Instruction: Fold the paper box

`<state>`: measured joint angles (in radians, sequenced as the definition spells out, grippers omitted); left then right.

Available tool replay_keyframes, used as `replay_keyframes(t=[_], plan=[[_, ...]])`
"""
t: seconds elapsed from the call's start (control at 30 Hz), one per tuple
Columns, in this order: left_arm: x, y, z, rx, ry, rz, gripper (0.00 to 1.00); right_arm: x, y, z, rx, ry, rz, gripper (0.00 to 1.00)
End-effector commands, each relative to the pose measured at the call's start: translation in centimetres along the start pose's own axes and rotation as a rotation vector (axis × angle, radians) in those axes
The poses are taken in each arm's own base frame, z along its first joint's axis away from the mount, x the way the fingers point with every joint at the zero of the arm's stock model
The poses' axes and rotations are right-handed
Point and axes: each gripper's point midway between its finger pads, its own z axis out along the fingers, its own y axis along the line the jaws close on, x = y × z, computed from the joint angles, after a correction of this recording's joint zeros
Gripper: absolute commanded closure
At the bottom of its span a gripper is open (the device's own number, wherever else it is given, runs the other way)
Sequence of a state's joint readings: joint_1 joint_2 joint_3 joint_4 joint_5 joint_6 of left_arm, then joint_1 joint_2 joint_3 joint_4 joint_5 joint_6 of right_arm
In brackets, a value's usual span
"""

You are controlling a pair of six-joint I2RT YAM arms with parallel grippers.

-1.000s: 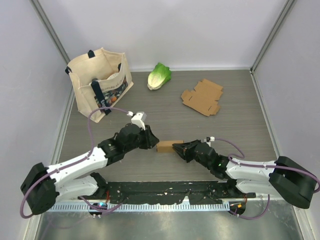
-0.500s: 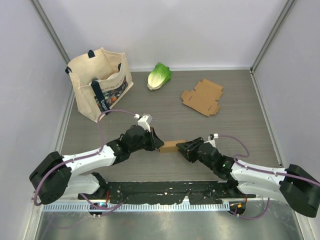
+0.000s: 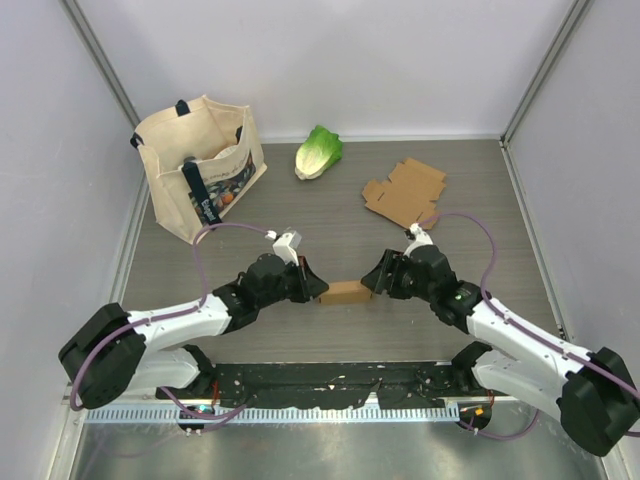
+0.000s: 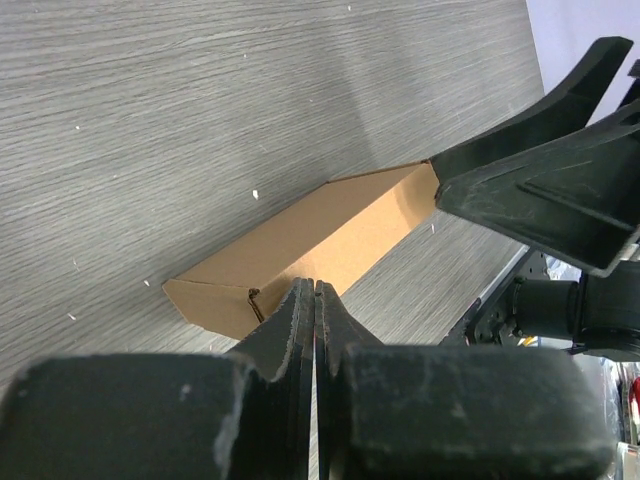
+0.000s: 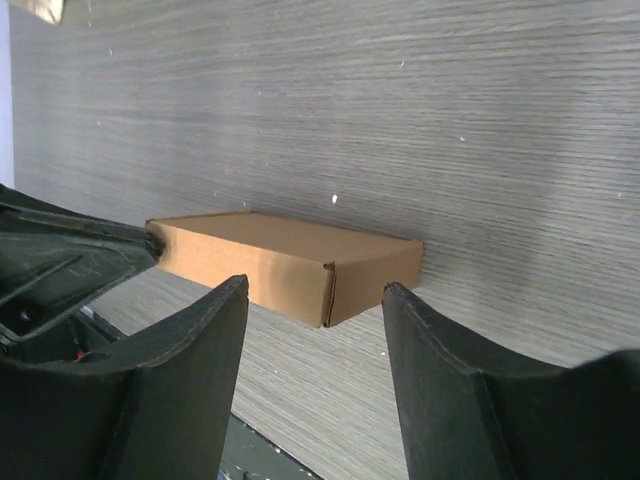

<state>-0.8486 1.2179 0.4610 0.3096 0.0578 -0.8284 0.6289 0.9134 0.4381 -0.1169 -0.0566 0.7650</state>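
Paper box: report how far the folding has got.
Done: the small box looks closed into shape. In hand: the left gripper, shut, has its tips at one end of it; the right gripper stands open at the other end, not gripping. Left: a flat cardboard blank lies unfolded at the back, if it counts.
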Motion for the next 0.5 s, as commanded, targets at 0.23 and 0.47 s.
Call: replay_keyframes(t=[0.23, 0.47], plan=[[4.2, 3.0, -3.1, -0.125, 0.136, 0.100, 0.87, 4.0, -0.4, -0.9, -0.154, 0.106, -0.072, 0.71], [-0.2, 0.5, -9.6, -0.173, 0.032, 0.008, 0.25, 5.3, -1.0, -3.2, -0.133, 0.121, 0.056, 0.44]])
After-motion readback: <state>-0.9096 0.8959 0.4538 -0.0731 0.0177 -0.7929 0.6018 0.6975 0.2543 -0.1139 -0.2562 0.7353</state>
